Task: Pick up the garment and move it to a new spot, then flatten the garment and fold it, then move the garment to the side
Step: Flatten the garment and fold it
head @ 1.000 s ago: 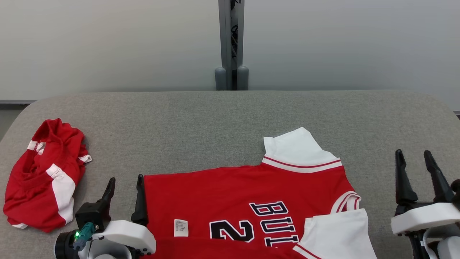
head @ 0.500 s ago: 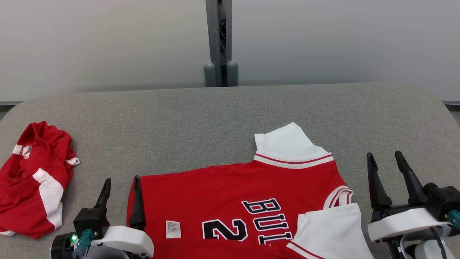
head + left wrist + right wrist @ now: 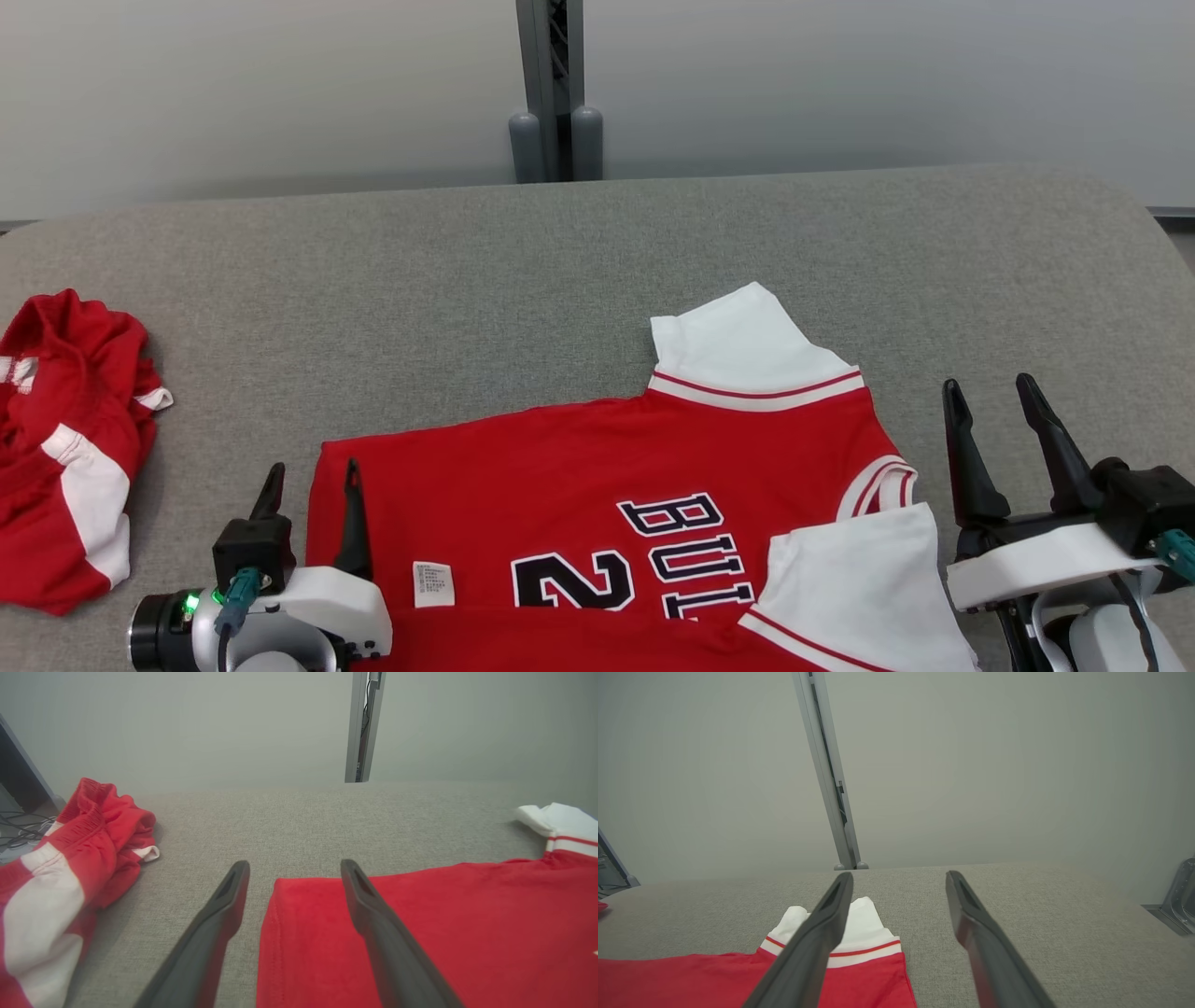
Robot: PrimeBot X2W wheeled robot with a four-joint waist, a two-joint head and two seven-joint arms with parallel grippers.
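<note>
Gripping low matters here: left claw (image 3: pixel 311 469) straddles the shirt (image 3: pixel 579 485) edge, right claw (image 3: pixel 988 385) just beside it. Both wide open, empty.

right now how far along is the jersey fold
Done: the red jersey lies on the grey table, its near side, white sleeve included, already folded over its lettering. In hand: nothing gripped; the left pincer is open astride the jersey's edge, the right pincer open over bare table beside it. Left: the remaining folds, then moving it aside.
</note>
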